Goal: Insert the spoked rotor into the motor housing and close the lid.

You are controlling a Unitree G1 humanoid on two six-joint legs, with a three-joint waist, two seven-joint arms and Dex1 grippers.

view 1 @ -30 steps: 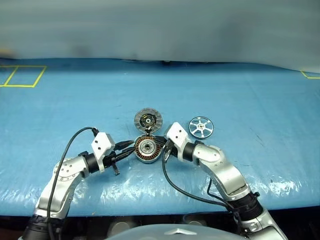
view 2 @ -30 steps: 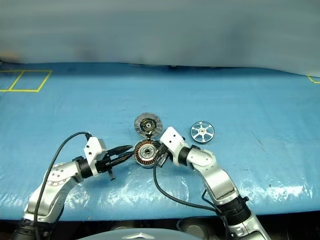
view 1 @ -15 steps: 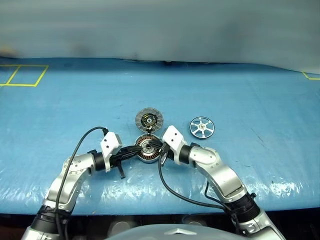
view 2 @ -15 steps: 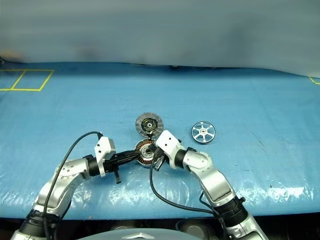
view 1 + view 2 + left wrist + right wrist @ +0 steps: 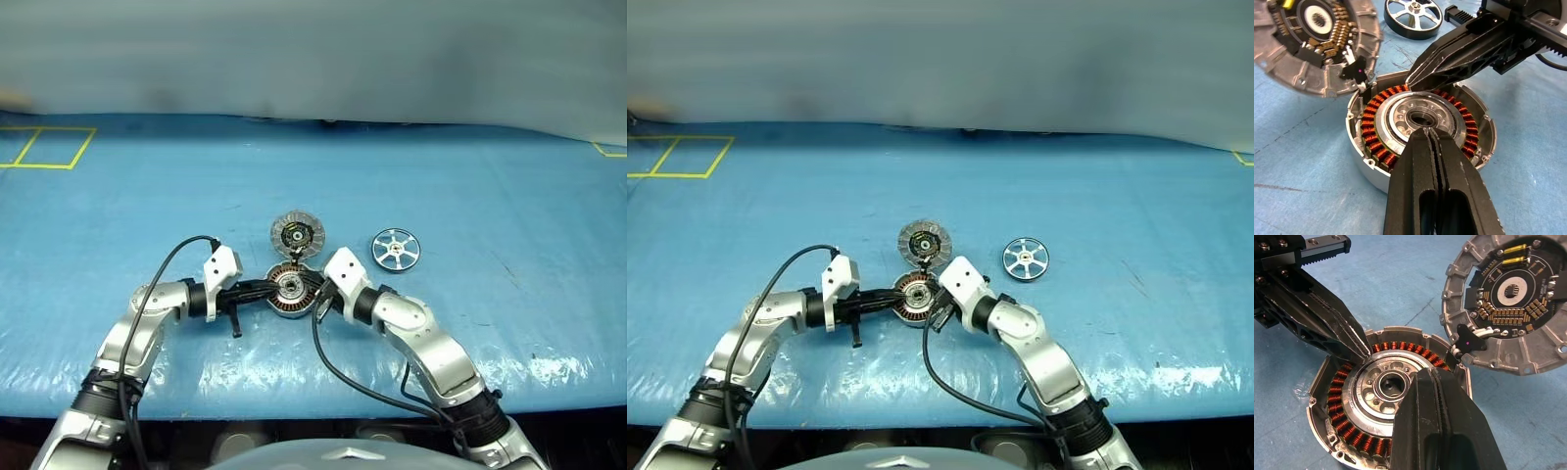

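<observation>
The motor housing (image 5: 1367, 128), a grey cup with copper windings around a silver hub, lies open on the blue sheet between both grippers. Its lid (image 5: 1513, 303) is swung back from the hinge on the far side, inner face with a dark centre showing. My left gripper (image 5: 1427, 132) is shut and empty, its tip over the hub's near edge. From the opposite side my right gripper (image 5: 1426, 374), also shut and empty, reaches over the windings to the hub's edge. The spoked rotor (image 5: 394, 249), a shiny silver wheel, lies flat to the right, apart from the housing.
A blue plastic sheet (image 5: 490, 196) covers the table. Yellow tape marks a square (image 5: 49, 147) at the far left and a corner (image 5: 607, 149) at the far right. Black cables (image 5: 338, 367) loop from both wrists near the table's front edge.
My left gripper has shut and slid right, over the housing's rim to its hub. The right gripper has stayed at the housing, still shut.
</observation>
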